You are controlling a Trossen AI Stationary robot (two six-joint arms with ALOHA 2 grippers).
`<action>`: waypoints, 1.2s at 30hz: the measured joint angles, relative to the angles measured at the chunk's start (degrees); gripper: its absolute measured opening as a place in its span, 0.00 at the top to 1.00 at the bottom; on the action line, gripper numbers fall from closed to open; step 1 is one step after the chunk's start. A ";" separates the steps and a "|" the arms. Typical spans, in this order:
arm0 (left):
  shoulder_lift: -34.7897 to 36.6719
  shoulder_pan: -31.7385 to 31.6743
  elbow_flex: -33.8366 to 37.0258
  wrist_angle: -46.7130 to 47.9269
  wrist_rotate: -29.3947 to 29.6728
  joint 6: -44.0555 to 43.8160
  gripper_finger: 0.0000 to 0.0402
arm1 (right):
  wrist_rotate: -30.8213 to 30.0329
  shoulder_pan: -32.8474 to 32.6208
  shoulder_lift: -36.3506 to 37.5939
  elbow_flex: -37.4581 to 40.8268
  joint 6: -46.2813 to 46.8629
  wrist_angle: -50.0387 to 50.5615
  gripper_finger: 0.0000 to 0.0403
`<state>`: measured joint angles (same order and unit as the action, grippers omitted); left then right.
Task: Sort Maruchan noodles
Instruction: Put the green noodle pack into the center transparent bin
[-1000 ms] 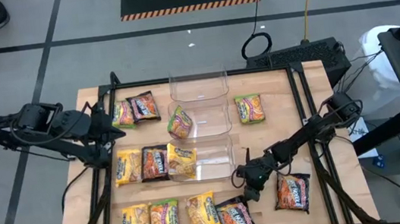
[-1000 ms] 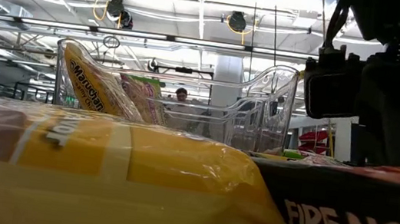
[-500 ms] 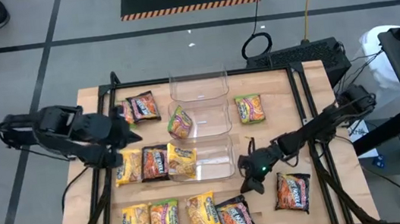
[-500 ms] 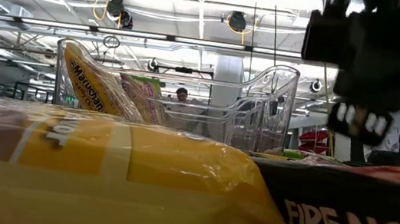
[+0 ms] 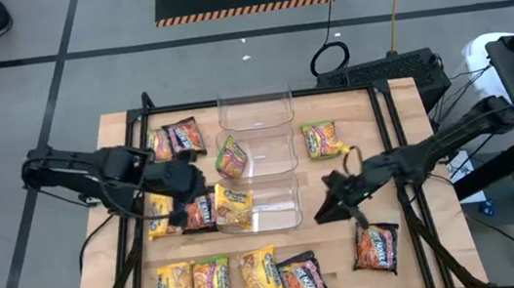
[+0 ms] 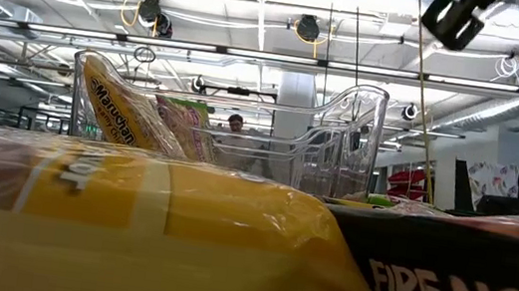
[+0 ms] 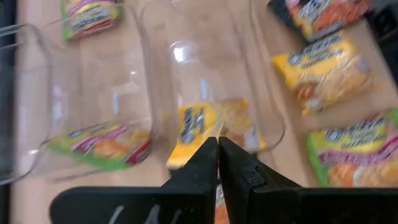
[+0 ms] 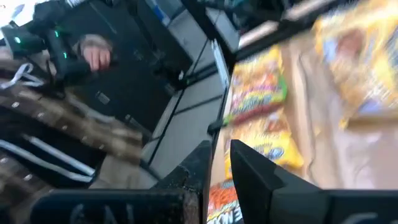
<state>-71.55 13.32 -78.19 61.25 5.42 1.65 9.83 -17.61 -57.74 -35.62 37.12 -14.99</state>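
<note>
Your Maruchan noodles [image 5: 211, 282]: glossy flat packets, yellow, green-yellow and dark, spread on the desk [image 5: 356, 151]; left pincer [image 5: 183, 215] pressed closed and empty, right pincer [image 5: 329, 212] slightly parted, empty.

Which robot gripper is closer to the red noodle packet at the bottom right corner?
Right. The right gripper hovers just up-left of that packet; the left gripper is far across the table.

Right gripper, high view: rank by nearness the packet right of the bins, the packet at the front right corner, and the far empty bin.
From the right gripper:
1. Front right corner packet, just right and forward.
2. Packet right of the bins, straight back.
3. Far empty bin, back left.
</note>
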 joint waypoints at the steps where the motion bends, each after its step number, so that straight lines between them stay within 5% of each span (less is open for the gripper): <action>1: -0.80 0.00 0.00 -1.20 -0.44 -0.77 0.95 | -1.07 0.00 1.93 -0.02 -0.85 1.25 0.87; 7: -4.58 -0.04 0.00 -11.91 -0.90 -7.65 0.95 | -1.62 -0.09 9.53 -0.07 -2.94 8.08 0.87; 16: -7.29 -0.10 0.00 -22.53 -3.28 -10.58 0.95 | -0.12 -0.11 11.56 -0.07 -3.54 13.77 0.87; 24: -7.23 -0.10 0.00 -25.25 -5.22 -13.45 0.99 | 2.46 -0.15 11.57 -0.07 -4.75 13.63 0.87; 36: -9.85 -0.58 -0.04 -28.43 -7.18 -13.79 0.91 | 2.60 -0.15 11.59 -0.11 -4.81 13.55 0.87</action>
<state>-81.40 12.73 -78.23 32.82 -1.77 -12.14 12.43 -17.76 -46.15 -35.73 32.31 -1.44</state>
